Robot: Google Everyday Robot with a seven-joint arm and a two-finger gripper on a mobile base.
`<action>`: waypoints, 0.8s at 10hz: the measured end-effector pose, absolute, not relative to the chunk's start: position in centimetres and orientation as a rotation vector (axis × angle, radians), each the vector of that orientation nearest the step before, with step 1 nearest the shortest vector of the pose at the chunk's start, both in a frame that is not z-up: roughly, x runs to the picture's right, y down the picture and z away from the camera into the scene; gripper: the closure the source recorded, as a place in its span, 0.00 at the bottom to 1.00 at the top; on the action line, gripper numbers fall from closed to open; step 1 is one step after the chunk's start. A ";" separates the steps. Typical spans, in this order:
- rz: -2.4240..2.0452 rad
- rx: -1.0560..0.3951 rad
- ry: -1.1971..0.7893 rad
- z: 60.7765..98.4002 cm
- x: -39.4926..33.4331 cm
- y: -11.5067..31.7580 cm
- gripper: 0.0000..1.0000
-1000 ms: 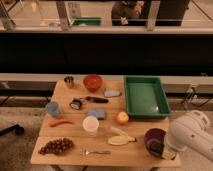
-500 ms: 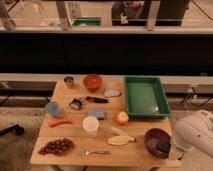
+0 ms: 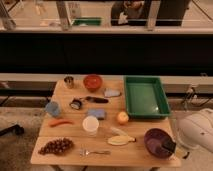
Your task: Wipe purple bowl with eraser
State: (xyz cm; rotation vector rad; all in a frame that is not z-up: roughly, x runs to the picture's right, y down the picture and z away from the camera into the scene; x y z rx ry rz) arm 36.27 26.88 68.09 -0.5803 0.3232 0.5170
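Gripping the eraser [image 3: 168,146], the closed fingers [image 3: 170,148] sit at the purple bowl's [image 3: 154,138] right rim, its hollow lying just left.

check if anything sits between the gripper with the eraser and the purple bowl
Nothing visible stands in the way. The gripper is at the table's front right corner, shut on the eraser, already over the right rim of the purple bowl. The banana lies to the bowl's left, clear of it.

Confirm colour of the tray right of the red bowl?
Green tray, clearest in the camera view. The end effector sits at the purple bowl.
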 end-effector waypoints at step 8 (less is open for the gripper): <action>0.447 -0.554 0.258 69.8 31.3 24.3 1.00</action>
